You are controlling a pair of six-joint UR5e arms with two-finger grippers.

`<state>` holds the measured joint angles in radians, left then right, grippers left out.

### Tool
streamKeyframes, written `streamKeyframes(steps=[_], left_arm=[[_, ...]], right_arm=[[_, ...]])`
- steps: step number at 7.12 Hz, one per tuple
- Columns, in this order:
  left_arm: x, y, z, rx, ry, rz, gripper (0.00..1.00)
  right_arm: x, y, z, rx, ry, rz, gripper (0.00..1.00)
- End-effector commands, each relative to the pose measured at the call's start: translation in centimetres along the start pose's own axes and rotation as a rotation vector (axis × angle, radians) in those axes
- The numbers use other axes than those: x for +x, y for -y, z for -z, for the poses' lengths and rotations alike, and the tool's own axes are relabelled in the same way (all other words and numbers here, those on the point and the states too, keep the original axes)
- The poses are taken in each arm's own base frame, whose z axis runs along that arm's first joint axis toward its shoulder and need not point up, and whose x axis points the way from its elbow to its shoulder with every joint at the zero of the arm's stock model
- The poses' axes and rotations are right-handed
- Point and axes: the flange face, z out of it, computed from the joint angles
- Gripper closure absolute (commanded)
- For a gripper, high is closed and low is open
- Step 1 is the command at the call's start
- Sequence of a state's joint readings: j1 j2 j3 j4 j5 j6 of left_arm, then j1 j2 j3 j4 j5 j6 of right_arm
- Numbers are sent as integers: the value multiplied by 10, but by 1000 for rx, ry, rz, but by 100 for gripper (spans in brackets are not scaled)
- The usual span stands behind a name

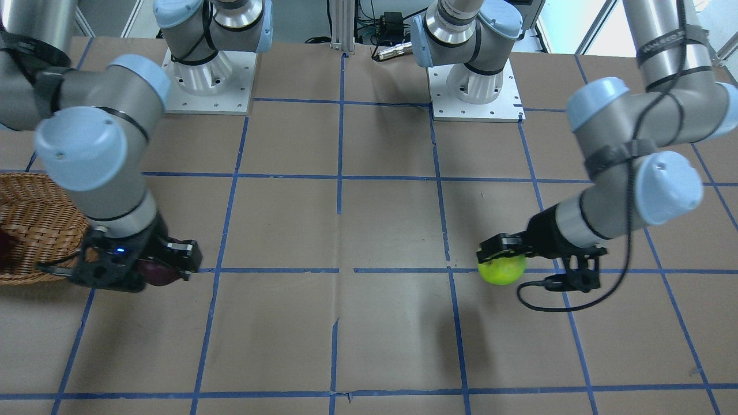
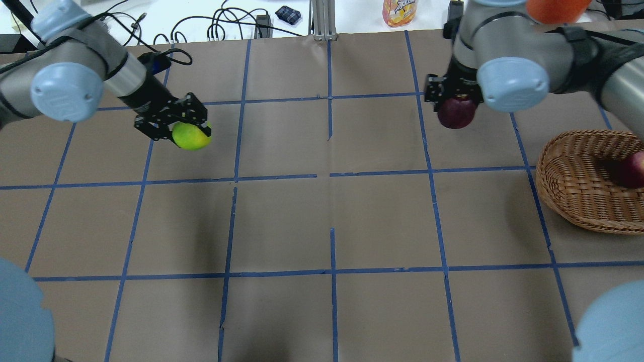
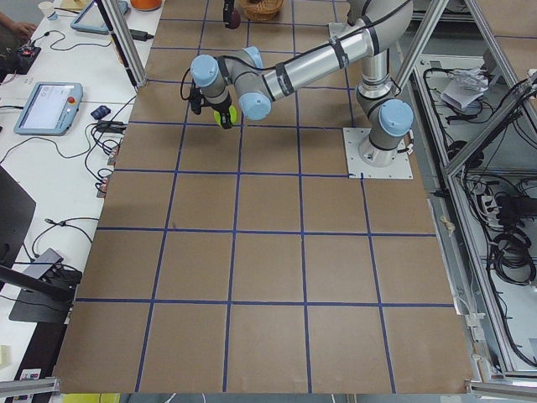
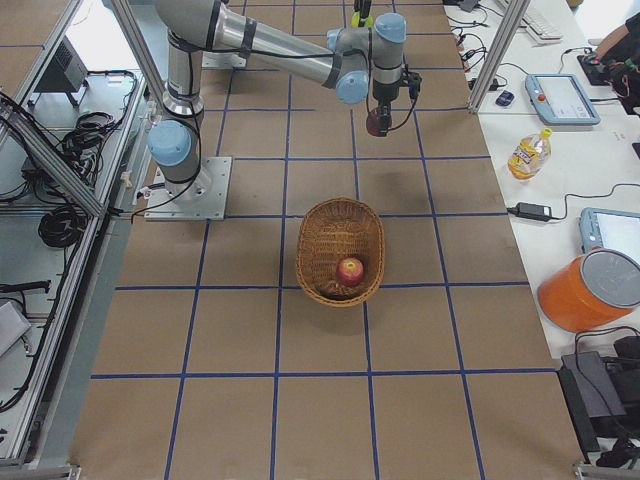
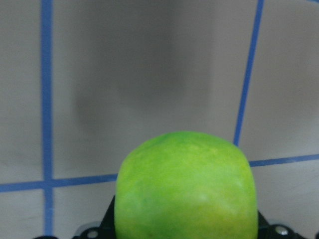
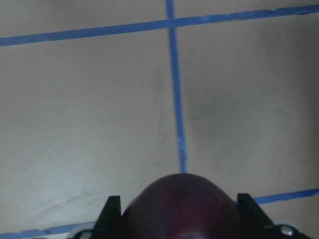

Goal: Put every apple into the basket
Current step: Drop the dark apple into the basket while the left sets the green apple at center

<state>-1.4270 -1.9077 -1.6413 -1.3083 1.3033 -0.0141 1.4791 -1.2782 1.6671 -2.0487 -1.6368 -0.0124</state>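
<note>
My left gripper (image 2: 188, 131) is shut on the yellow-green apple (image 2: 191, 136) and holds it above the table at the far left; it also shows in the front view (image 1: 501, 268) and fills the left wrist view (image 5: 185, 186). My right gripper (image 2: 455, 108) is shut on the dark maroon apple (image 2: 456, 112), held above the table, away from the basket (image 2: 568, 186); the maroon apple also shows in the right wrist view (image 6: 183, 206). The red apple (image 4: 350, 271) lies inside the wicker basket (image 4: 318, 245).
The table is brown paper with a blue tape grid. Beyond its far edge are cables, a juice bottle (image 2: 400, 11) and an orange container (image 4: 590, 290). Both arm bases (image 1: 475, 86) stand at the robot's side.
</note>
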Motion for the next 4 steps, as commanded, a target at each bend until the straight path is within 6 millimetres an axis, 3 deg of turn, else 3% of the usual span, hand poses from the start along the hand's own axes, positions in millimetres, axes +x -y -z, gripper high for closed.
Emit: streamKeyframes(steps=[1, 2, 3, 4], left_arm=[[155, -47, -62, 105, 48, 112, 83], [193, -66, -89, 133, 93, 95, 83], [215, -74, -110, 158, 136, 86, 83], [226, -77, -129, 171, 132, 87, 79]], right_arm=[[149, -38, -28, -2, 17, 36, 52], [199, -53, -42, -17, 23, 0, 52], [252, -67, -52, -35, 23, -51, 56], [287, -77, -66, -52, 34, 13, 56]])
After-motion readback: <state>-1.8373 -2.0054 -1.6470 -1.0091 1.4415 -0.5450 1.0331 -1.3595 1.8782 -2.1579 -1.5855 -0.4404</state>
